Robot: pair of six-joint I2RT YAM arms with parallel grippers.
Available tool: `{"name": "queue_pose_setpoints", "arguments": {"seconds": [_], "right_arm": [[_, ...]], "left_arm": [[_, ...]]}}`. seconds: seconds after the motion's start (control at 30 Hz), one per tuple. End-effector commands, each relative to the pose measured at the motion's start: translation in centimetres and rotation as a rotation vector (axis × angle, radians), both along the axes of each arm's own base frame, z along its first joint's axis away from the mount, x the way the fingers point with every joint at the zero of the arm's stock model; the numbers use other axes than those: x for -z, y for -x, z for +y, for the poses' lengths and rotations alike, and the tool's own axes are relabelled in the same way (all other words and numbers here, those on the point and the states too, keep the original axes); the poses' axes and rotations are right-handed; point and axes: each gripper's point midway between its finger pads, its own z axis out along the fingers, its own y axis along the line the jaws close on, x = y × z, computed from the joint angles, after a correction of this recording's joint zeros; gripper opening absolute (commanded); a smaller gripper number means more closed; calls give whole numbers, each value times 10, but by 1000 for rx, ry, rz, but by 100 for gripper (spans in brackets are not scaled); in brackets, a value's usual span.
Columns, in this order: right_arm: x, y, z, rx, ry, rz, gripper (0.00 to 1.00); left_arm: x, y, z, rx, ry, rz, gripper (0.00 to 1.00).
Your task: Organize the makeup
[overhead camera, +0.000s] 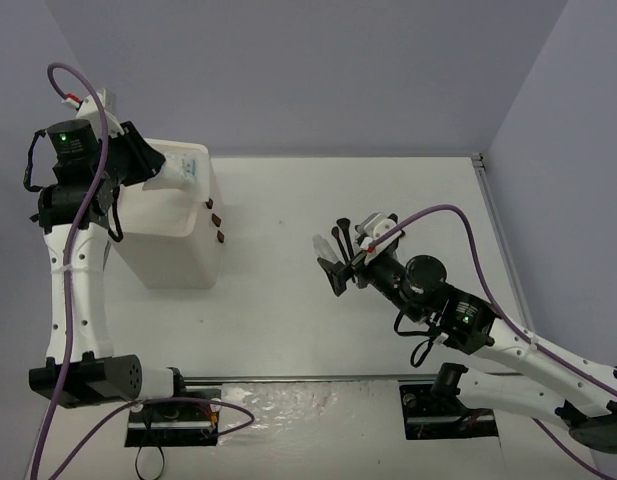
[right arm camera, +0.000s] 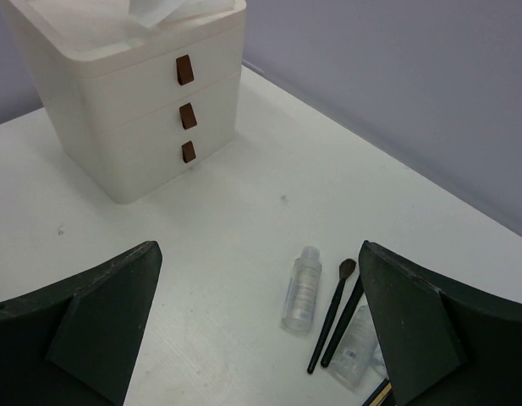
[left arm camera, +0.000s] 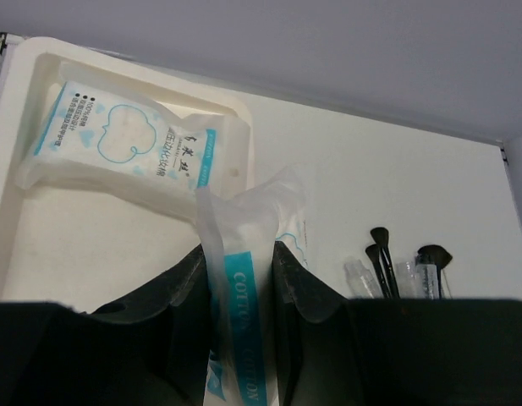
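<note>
The flat white table (overhead camera: 288, 310) carried a tall white plastic drawer box (overhead camera: 178, 262) with three dark red knobs (right arm camera: 187, 114) on its left part. Well apart, right of the middle, lay a small clear bottle (right arm camera: 301, 289), two thin black brushes (right arm camera: 332, 320) just beside it — roughly parallel — and another clear tube (right arm camera: 355, 348), partly hidden.

The left arm (overhead camera: 73, 280) stands tall along the left side, its wrist bent inward so the left gripper (overhead camera: 160, 170) points to the right. Its two dark fingers (left arm camera: 184, 296) are pinched tight on a thin white packet (left arm camera: 244, 355). The right arm (overhead camera: 518, 370) stretches low and slantwise toward the centre, and the right gripper (overhead camera: 336, 256) points nearly level with its jaws spread wide apart.
</note>
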Motion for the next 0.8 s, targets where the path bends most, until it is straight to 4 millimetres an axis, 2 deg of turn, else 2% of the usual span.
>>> {"name": "queue_pose_setpoints", "arguments": {"seconds": [0.0, 0.1, 0.3, 0.4, 0.47, 0.5, 0.53, 0.6, 0.63, 0.77], "right_arm": [[-2, 1, -10, 36, -58, 6, 100], [1, 4, -12, 37, -70, 18, 100], [9, 6, -5, 10, -66, 45, 100], [15, 4, -1, 10, -52, 59, 100], [17, 3, 1, 7, -50, 65, 100], [18, 3, 3, 5, -48, 68, 100], [18, 3, 4, 2, -48, 69, 100], [19, 2, 7, -6, -43, 73, 100], [19, 2, 8, -6, -43, 75, 100], [19, 1, 17, -30, -32, 79, 100]], "left_arm": [[8, -18, 13, 75, -17, 20, 0], [32, -24, 34, 46, -45, 99, 0], [75, -21, 72, -40, -145, 289, 0], [92, -19, 86, -75, -196, 374, 0], [97, -17, 90, -76, -219, 397, 2], [100, -18, 92, -77, -231, 407, 8], [101, -17, 94, -84, -244, 411, 20], [102, -16, 100, -102, -274, 414, 54], [98, -16, 101, -109, -280, 403, 55], [81, -14, 100, -120, -287, 336, 71]]}}
